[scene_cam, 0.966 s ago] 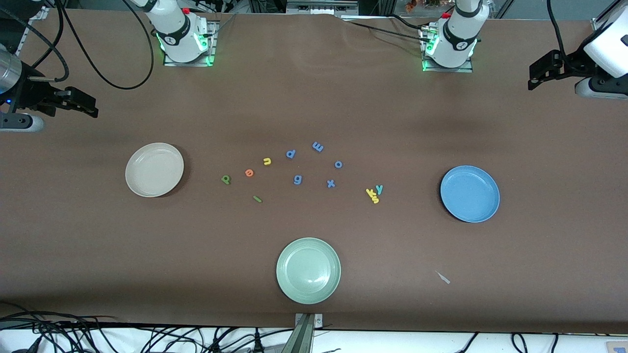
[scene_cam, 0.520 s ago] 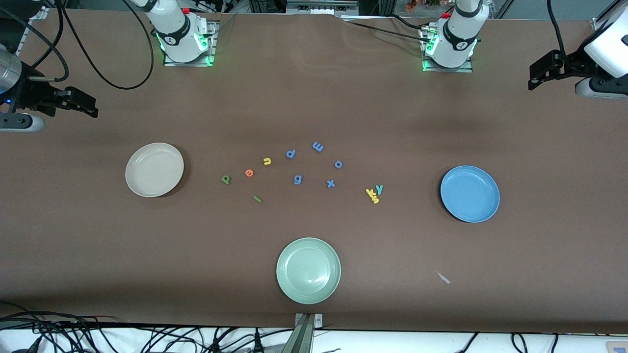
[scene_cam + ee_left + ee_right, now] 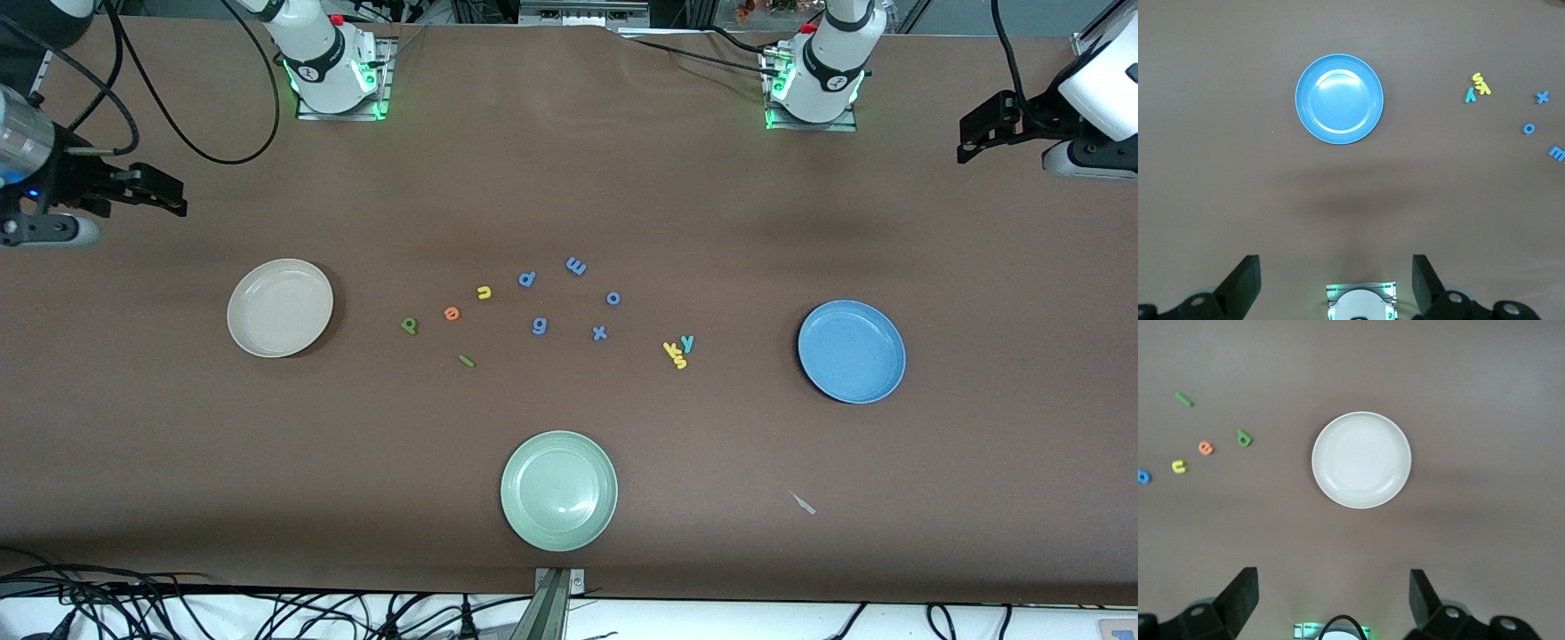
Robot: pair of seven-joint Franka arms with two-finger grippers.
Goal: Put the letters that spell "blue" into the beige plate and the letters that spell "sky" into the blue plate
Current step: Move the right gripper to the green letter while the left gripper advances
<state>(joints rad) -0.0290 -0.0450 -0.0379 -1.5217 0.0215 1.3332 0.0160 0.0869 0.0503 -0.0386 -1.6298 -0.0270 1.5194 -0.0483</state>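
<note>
The beige plate [image 3: 280,308] [image 3: 1361,459] lies empty toward the right arm's end of the table. The blue plate [image 3: 852,351] [image 3: 1339,99] lies empty toward the left arm's end. Between them lie the dark green b [image 3: 409,325] [image 3: 1243,439], orange e [image 3: 452,312], yellow u [image 3: 484,292] and green l [image 3: 466,360]. The teal y [image 3: 686,342] [image 3: 1469,95], yellow k [image 3: 671,349] and yellow s [image 3: 680,361] touch in a small cluster beside the blue plate. My right gripper [image 3: 169,197] [image 3: 1333,597] hangs open and empty over the table's end by the beige plate. My left gripper [image 3: 973,142] [image 3: 1336,280] waits open and empty over the other end.
Several blue letters, among them an m [image 3: 576,265], o [image 3: 613,298], g [image 3: 539,325] and x [image 3: 600,332], lie between the two word groups. A pale green plate [image 3: 558,490] sits nearest the front camera. A small pale scrap [image 3: 804,504] lies near it.
My right gripper has shifted slightly toward the middle of the table. The left arm, letters and plates have not moved.
</note>
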